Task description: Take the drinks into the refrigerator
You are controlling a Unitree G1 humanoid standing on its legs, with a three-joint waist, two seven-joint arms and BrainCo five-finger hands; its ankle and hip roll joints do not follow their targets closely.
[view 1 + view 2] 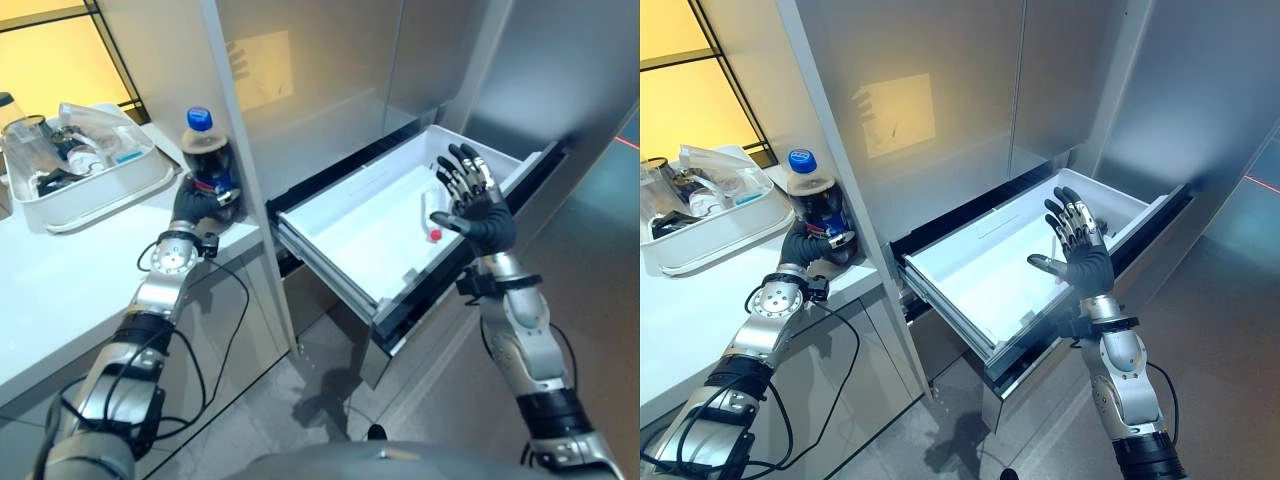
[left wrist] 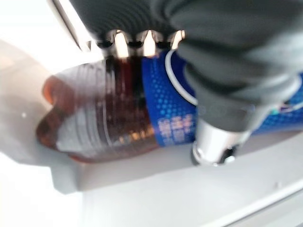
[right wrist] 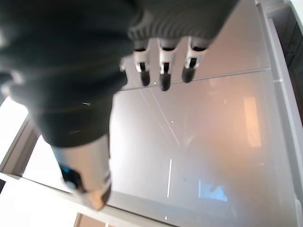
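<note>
A cola bottle (image 1: 205, 150) with a blue cap and blue label stands on the white counter (image 1: 60, 290), at the edge beside the refrigerator's side panel. My left hand (image 1: 197, 205) is shut round its lower half; the left wrist view shows the fingers wrapped over the brown bottle (image 2: 104, 118). The refrigerator drawer (image 1: 322, 268) is pulled out, white inside. A small clear bottle with a red cap (image 1: 431, 215) lies in it near the far right wall. My right hand (image 1: 480, 218) is raised over the drawer's right front, fingers up, open and holding nothing.
A white tray (image 1: 95, 195) with glassware and clear containers sits at the back left of the counter. Grey refrigerator doors (image 1: 330, 60) rise behind the drawer. The drawer's dark front panel (image 1: 430, 310) juts out over the grey floor.
</note>
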